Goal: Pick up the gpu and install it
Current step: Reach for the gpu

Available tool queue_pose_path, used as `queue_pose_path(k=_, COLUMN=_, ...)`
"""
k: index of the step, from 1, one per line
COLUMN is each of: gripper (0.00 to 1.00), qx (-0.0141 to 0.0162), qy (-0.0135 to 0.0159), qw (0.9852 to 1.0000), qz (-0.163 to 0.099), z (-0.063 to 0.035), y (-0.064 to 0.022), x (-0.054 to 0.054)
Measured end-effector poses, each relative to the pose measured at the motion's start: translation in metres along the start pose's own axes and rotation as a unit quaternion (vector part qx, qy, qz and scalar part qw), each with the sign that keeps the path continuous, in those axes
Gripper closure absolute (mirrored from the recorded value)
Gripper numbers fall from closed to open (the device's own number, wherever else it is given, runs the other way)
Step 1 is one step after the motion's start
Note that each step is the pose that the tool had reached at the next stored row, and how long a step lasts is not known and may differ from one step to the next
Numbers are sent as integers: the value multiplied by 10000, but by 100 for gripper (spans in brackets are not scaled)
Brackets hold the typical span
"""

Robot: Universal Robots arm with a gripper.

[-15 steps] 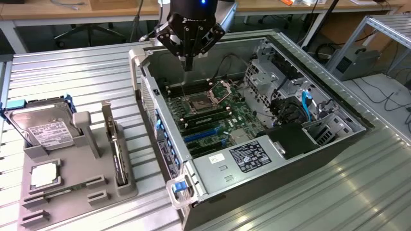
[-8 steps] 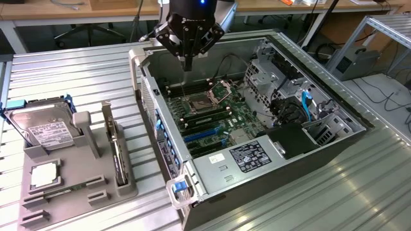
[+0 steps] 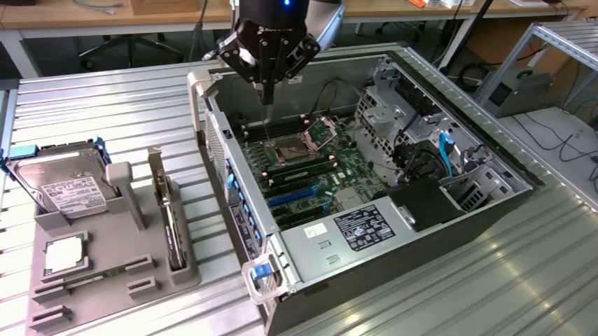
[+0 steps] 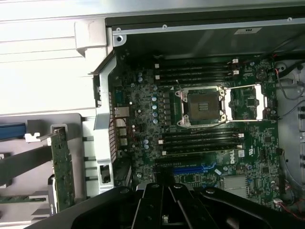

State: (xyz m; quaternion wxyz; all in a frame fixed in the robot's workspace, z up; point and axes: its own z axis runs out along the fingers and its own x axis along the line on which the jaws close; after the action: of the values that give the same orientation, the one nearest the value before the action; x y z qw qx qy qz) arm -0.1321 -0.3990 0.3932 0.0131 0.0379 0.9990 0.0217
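**Hand empty over case, gpu unpicked**

Hand (image 3: 268, 94) hangs above the open case (image 3: 217, 136), fingers together, gripping nothing. Motherboard (image 3: 313, 175) sits straight below it. The gpu (image 3: 169, 210) stands on edge in the grey rack (image 3: 103, 280) on the surface (image 3: 122, 112). It is beyond the case wall, well apart from the hand.

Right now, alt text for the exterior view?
A robot arm's end effector, shut and empty, hangs over the motherboard of an open computer case. At the exterior view's left, the gpu stands on edge in a grey holder, beside a hard drive.
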Motion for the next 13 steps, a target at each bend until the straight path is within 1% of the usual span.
queue_pose_path(k=3, gripper=89, qx=0, qy=0, qw=10000, qz=0, z=0, y=-3, x=41)
queue_pose_path(k=9, gripper=89, qx=0, qy=0, qw=10000, qz=0, z=-2, y=-13, x=170)
queue_pose_path(k=13, gripper=89, qx=0, qy=0, qw=10000, qz=0, z=-3, y=-17, x=229)
